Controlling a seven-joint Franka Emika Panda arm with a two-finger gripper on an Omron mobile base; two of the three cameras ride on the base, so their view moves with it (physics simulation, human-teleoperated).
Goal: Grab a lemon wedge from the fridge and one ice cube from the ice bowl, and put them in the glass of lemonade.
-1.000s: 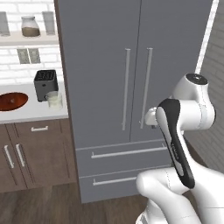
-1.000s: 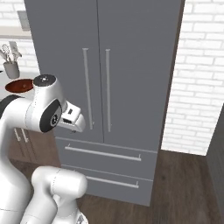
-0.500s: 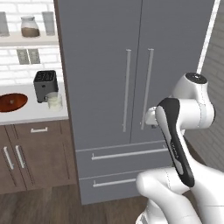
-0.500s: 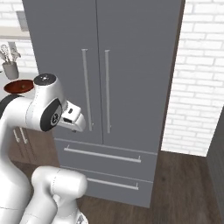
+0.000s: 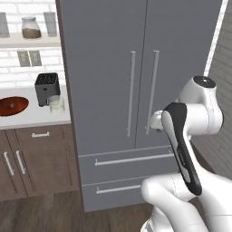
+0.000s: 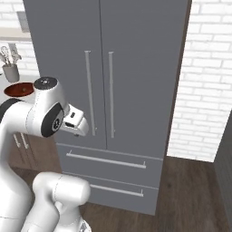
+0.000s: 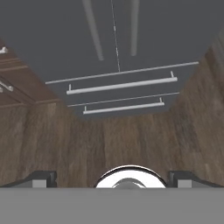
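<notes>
Fingers (image 7: 112,178) spread wide, nothing between them, aimed down past the fridge's (image 5: 136,59) two lower drawers toward the wood floor (image 7: 131,140). Hand tucked close against the arm, short of the doors, most likely a carry pose while lining up in front of the appliance. Both French doors shut, the long silver handles (image 6: 99,93) side by side at the centre seam, untouched. Lemon wedge presumably somewhere behind those doors; impossible to confirm with them closed. Off to the left, on the bench (image 5: 31,118): the reddish-brown ice bowl (image 5: 12,104), wide and shallow, with the black toaster (image 5: 46,88) near it and the glass of lemonade (image 5: 56,103) just in front of the toaster, near the bench's fridge-side edge. Handy spot for a drop-off once something is in hand. Ice cube too small to make out in the bowl. Looks like the very start: door to be pulled open first, wrist needing to lift and reach for a handle.
</notes>
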